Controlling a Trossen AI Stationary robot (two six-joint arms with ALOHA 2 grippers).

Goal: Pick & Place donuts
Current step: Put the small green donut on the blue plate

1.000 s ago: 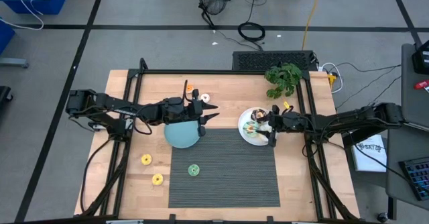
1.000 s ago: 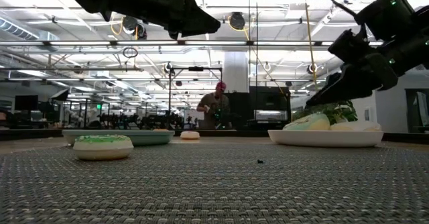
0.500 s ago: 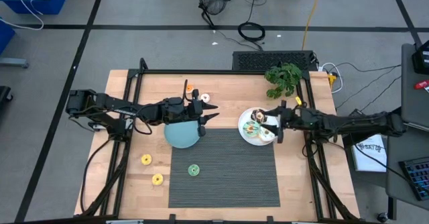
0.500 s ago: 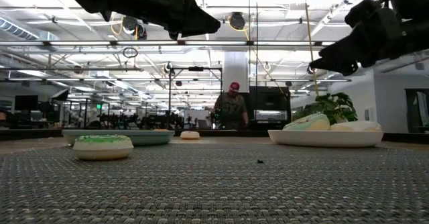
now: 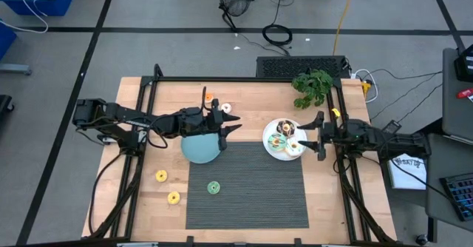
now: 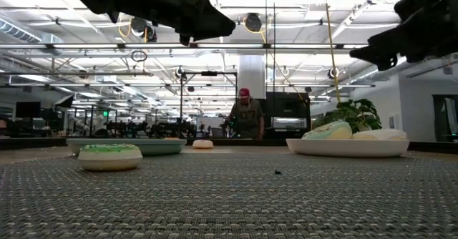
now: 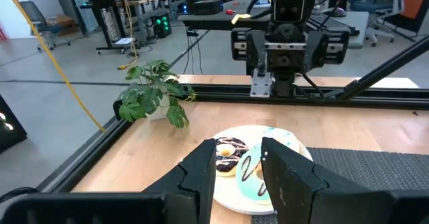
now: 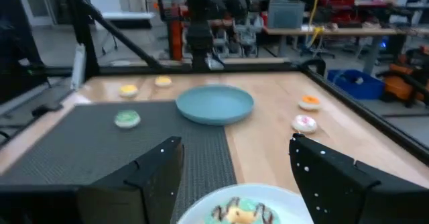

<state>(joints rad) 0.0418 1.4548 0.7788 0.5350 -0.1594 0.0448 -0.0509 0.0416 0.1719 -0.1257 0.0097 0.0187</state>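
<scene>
The white plate (image 5: 272, 148) holds several donuts, among them a chocolate one (image 7: 231, 149) and a mint one (image 6: 328, 130). My right gripper (image 5: 316, 137) is open and hangs just right of that plate, above the table (image 8: 234, 177). A green donut (image 5: 213, 188) lies flat on the dark mat. Two yellow donuts (image 5: 161, 176) (image 5: 174, 197) rest on the wood at the near left. An orange donut (image 5: 209, 97) and a white one (image 5: 225, 108) lie beyond the teal plate (image 5: 194, 149). My left gripper (image 5: 230, 126) is open and hovers over the teal plate's right rim.
A potted plant (image 5: 312, 86) stands at the table's far right corner. The dark ribbed mat (image 5: 247, 202) covers the near middle. Black frame rails (image 5: 346, 180) run along both sides. A person (image 6: 247, 117) stands far back in the room.
My right gripper has drawn back from over the white plate toward the table's right edge and has risen. The donuts on the plate stay where they were. The left arm has kept still.
</scene>
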